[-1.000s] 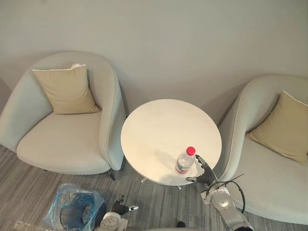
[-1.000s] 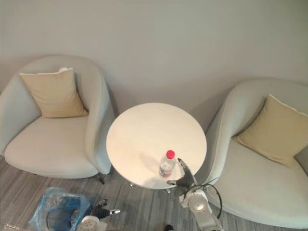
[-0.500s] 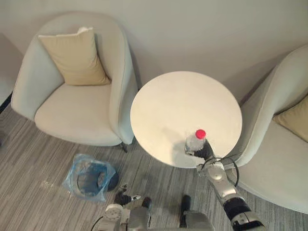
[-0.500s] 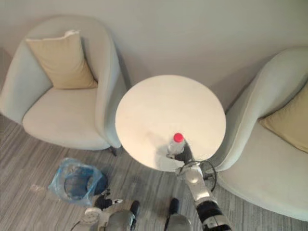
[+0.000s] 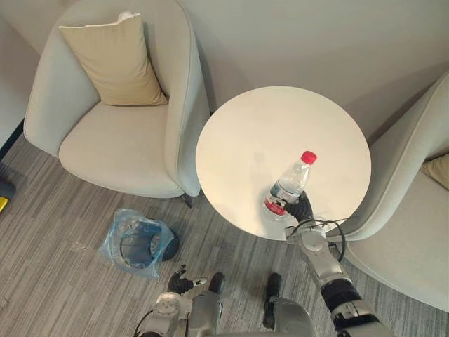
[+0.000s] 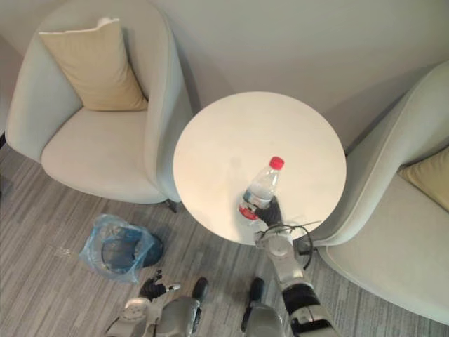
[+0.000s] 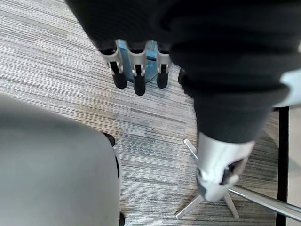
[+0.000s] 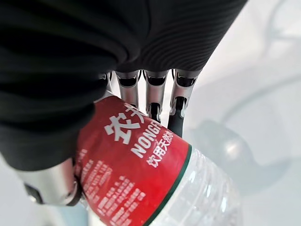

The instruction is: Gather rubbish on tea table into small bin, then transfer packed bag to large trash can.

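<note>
A clear plastic water bottle (image 5: pixel 287 184) with a red cap and a red label (image 8: pixel 141 165) leans over the near edge of the round white tea table (image 5: pixel 280 119). My right hand (image 5: pixel 302 209) is shut on its lower part, with the fingers (image 8: pixel 151 94) curled round the label. The small bin (image 5: pixel 137 242), lined with a blue bag, stands on the floor left of the table. My left hand (image 7: pixel 136 66) hangs low over the carpet near the bin, fingers straight and holding nothing.
A pale armchair (image 5: pixel 119 140) with a tan cushion (image 5: pixel 116 63) stands left of the table, close to the bin. A second pale armchair (image 5: pixel 414 232) is close on the right. Grey striped carpet (image 5: pixel 56 210) covers the floor.
The camera has swung, shifting the whole picture. My right hand's fingers have closed round the bottle, and the bottle now leans instead of standing upright. The left hand stays open.
</note>
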`<state>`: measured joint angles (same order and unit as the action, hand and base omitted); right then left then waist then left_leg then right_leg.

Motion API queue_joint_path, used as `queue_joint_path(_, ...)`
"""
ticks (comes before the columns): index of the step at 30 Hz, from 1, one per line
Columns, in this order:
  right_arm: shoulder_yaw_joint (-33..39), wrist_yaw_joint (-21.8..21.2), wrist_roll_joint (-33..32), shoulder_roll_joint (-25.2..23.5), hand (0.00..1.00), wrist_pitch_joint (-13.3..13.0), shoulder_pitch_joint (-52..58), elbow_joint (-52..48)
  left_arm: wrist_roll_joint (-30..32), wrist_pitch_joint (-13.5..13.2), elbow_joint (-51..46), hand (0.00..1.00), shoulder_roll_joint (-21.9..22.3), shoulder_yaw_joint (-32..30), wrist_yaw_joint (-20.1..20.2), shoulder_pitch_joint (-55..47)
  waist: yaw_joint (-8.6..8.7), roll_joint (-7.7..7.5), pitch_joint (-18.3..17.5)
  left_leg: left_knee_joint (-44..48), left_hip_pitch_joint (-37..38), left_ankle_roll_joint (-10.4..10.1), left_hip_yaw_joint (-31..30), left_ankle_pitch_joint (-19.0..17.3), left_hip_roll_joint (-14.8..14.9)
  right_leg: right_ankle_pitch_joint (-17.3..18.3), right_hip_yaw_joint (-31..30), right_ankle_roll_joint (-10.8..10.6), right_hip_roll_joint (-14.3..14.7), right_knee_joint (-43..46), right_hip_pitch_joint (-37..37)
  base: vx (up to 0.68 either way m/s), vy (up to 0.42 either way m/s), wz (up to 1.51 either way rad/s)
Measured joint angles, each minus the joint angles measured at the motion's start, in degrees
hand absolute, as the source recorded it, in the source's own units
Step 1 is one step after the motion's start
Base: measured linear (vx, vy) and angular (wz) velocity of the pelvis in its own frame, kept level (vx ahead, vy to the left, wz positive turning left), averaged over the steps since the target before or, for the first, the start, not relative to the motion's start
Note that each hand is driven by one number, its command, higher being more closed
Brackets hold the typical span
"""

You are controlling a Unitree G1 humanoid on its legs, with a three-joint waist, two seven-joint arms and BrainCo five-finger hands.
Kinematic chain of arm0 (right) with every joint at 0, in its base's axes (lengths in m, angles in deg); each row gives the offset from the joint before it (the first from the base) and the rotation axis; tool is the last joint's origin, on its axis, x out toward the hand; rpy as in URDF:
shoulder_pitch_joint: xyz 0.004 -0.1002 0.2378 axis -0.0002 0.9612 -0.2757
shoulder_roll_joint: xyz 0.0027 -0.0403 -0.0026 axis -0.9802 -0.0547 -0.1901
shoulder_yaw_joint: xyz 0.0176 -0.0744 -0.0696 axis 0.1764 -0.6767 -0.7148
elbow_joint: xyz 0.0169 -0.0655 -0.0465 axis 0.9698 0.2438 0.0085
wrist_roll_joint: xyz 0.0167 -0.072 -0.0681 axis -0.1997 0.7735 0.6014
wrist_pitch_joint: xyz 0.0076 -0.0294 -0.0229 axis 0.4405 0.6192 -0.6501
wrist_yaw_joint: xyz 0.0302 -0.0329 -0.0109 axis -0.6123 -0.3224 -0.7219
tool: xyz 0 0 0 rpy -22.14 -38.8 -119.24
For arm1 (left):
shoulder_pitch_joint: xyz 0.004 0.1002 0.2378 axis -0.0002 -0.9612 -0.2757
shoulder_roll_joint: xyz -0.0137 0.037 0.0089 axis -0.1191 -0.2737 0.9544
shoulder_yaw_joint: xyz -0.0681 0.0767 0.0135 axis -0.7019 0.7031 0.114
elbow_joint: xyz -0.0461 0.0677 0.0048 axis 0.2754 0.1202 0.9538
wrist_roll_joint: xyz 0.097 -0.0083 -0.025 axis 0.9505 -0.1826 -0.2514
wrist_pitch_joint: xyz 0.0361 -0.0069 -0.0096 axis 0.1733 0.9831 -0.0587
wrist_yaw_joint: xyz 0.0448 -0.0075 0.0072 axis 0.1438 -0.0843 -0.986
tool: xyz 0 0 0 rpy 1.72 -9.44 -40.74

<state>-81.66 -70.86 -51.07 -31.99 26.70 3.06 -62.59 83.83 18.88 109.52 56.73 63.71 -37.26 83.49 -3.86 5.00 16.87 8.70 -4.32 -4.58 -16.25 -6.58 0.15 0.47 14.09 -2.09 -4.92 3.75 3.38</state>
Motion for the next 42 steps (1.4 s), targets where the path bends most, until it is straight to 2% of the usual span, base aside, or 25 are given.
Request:
queue_joint_path(6,3.18,-1.24,0.76,-0.21,1.00,-1.33,7.52,-11.34,1.24,0.06,0.06,0.00,0.06,0.04,0.09,-0.02,0.62,-0.12,-0.03,-0.96,1.33,0.03,0.97,0.09,0.63,-0.22,-0.96,0.23,0.55,-0.32,-0.61,-0.01,-0.003,-0.07)
queue_joint_path(15,4.38,-3.56,1.05,-3.33,1.00,-1.83,15.93,-19.22,2.02,0.20,0.68,0.00,-0.80,1.15,0.53,-0.84,1.92,-2.14,-2.02,-2.73,4.72,-0.11,3.86,0.13,2.28,-1.61,-3.41,0.70,2.27,-3.26,-3.40,0.00,-0.012,-0.17)
queue_joint_path(18,4.38,-4.26,1.19,-4.33,1.00,-2.50,17.71,-20.65,2.03,0.20,0.71,0.00,-0.97,1.93,0.62,-1.73,1.97,-2.36,-4.25,-3.18,4.89,-0.10,4.12,0.12,2.38,-1.78,-3.63,0.66,2.38,-3.77,-3.61,0.00,0.002,-0.04)
queue_joint_path(26,4.16,-6.35,5.15,-4.37,1.00,-3.58,20.87,-25.01,2.04,0.18,1.78,0.00,-1.06,1.94,1.72,-2.35,1.96,-2.96,-6.43,-3.90,7.22,-0.05,5.54,0.09,2.45,-2.40,-5.05,0.44,2.49,-5.13,-5.61,-0.02,0.021,-0.08)
queue_joint_path(33,3.38,-6.23,8.62,-4.00,1.00,-3.66,20.70,-25.06,2.48,-0.03,2.50,0.00,-1.01,2.12,2.05,-2.49,2.09,-2.63,-7.11,-3.79,7.01,-0.04,3.55,0.36,2.09,-2.79,-3.00,0.35,2.21,-6.10,-7.12,-0.01,0.007,0.16)
queue_joint_path(35,3.05,-5.90,9.65,-2.14,1.00,-3.93,19.98,-25.74,3.57,-0.09,2.56,0.00,-0.99,3.49,2.12,-2.20,2.09,-2.20,-7.45,-1.90,3.55,-0.33,2.74,1.19,1.40,-2.32,-0.55,0.52,1.58,-5.17,-5.38,-0.05,0.010,0.69)
queue_joint_path(37,2.96,-4.61,9.90,1.11,1.00,-4.00,16.64,-25.87,4.39,-0.13,2.11,0.00,-0.83,4.03,2.14,-1.25,2.03,-2.01,-7.23,2.64,-2.97,0.20,7.56,4.62,-0.20,-2.06,2.46,0.93,-0.23,-3.80,-2.47,-0.12,0.025,0.95)
queue_joint_path(38,2.33,-4.16,10.17,2.13,1.00,-3.98,14.86,-25.79,4.38,-0.14,1.83,0.00,-0.76,3.90,2.09,-1.15,1.96,-2.07,-7.05,2.27,-3.75,0.56,9.05,5.49,-0.12,-2.59,3.53,1.83,-1.47,-3.64,-1.84,-0.11,0.042,0.73)
queue_joint_path(39,1.74,-3.77,10.82,3.33,1.00,-3.93,12.19,-25.70,4.40,-0.22,1.47,0.00,-0.42,3.86,1.96,-1.00,1.34,-1.57,-6.78,3.24,-4.70,1.04,11.70,4.91,0.35,-2.69,4.96,2.23,-1.99,-2.79,-1.13,-0.15,0.053,0.47)
queue_joint_path(40,1.34,-3.14,11.76,3.96,1.00,-3.92,8.91,-24.88,4.54,-0.32,1.22,0.00,-0.18,3.85,1.92,-0.72,0.96,-1.15,-6.33,11.77,-6.52,3.43,17.11,0.68,2.65,-2.38,6.18,2.68,-2.20,-1.44,-0.84,-0.15,0.053,0.31)
queue_joint_path(42,0.62,-2.09,11.78,3.66,1.00,-3.93,5.86,-23.49,6.13,-0.87,1.25,0.00,-0.04,3.86,1.71,-0.85,0.88,-1.38,-6.36,18.83,-4.76,3.91,22.40,-2.74,5.91,-2.44,6.80,2.55,-3.87,-0.48,-1.11,-0.14,0.098,0.25)
